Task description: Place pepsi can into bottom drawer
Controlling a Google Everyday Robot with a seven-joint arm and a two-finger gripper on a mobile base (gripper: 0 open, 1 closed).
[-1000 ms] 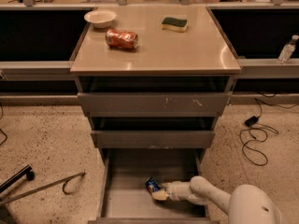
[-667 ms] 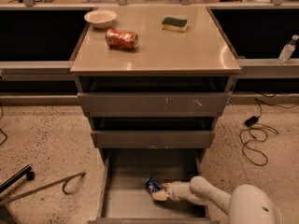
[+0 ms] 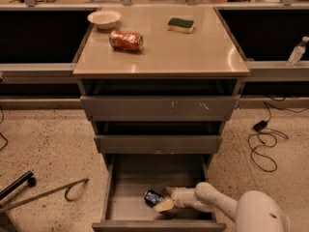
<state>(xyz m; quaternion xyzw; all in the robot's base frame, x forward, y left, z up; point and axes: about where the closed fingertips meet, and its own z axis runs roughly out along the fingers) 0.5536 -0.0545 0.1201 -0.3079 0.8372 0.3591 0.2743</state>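
Note:
The pepsi can [image 3: 152, 197], small and dark blue, lies low in the open bottom drawer [image 3: 130, 187], near the middle of its grey floor. My gripper [image 3: 163, 199] reaches into that drawer from the lower right on a white arm [image 3: 212, 204]. Its tip is right at the can's right side. The two shallower drawers above it, the top one [image 3: 159, 108] and the middle one [image 3: 158, 144], stand slightly pulled out.
On the cabinet top [image 3: 193, 47] lie an orange-red dented can [image 3: 126, 40], a white bowl [image 3: 104, 19] and a green-yellow sponge [image 3: 181, 24]. A water bottle [image 3: 296, 51] stands on the right ledge. A black cable [image 3: 263, 139] lies on the floor at right, and metal rods [image 3: 43, 192] at left.

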